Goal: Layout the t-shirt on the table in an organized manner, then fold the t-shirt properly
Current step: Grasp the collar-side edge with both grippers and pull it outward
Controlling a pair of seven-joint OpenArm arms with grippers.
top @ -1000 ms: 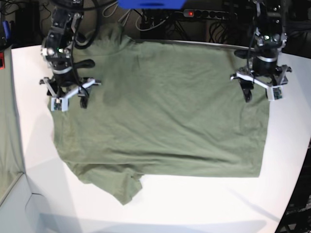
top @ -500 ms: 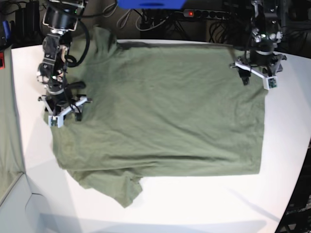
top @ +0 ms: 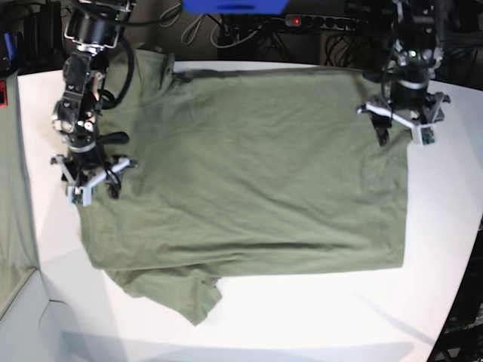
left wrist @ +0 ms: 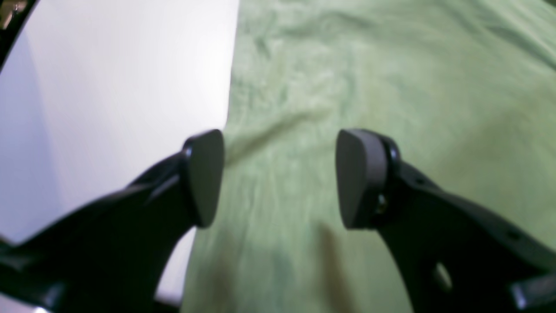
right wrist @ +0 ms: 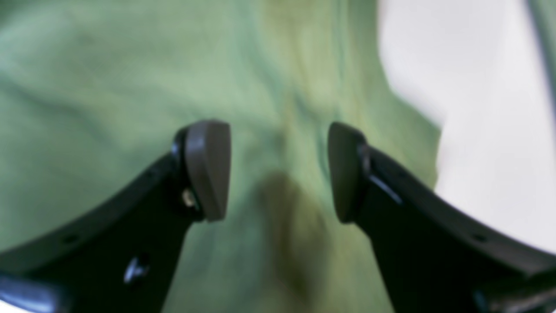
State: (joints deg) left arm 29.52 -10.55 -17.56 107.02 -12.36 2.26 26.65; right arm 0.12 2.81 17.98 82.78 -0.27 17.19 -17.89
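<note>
Flat on the table, t-shirt spread wide; left gripper and right gripper both agape, empty, over its edges.

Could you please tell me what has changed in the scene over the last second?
The right gripper slid down the t-shirt's edge toward the near side of the table. The left gripper drew back toward the far corner, then edged forward again. The shirt's hem edge pulled slightly inward. Both grippers stayed open, holding nothing; the shirt stayed spread flat.
</note>
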